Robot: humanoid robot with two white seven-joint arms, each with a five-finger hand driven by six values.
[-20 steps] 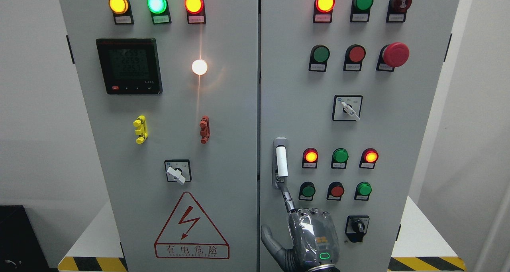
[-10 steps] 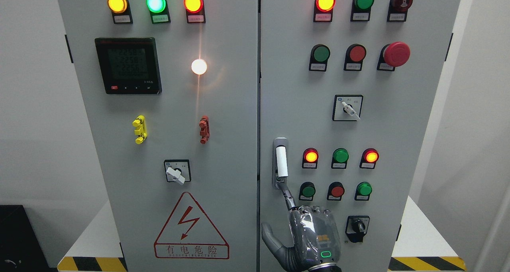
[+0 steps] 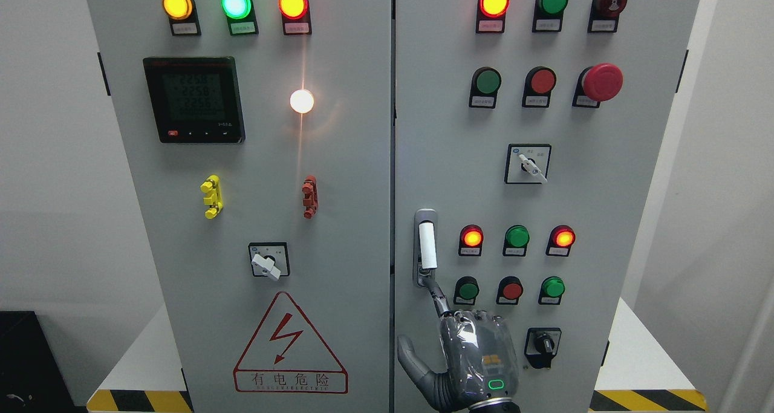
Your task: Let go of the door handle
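**A:** Where's the door handle (image 3: 427, 247)?

**B:** I see it upright at the right cabinet door's (image 3: 604, 207) left edge. My right robot hand (image 3: 468, 355) grips nothing, index fingertip (image 3: 433, 287) touching the handle's lower end, thumb splayed.

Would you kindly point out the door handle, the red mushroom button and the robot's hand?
door handle (image 3: 427, 245), head view, on its white grip.
red mushroom button (image 3: 603, 81), head view, on its cap.
right hand (image 3: 478, 358), head view, on its back.
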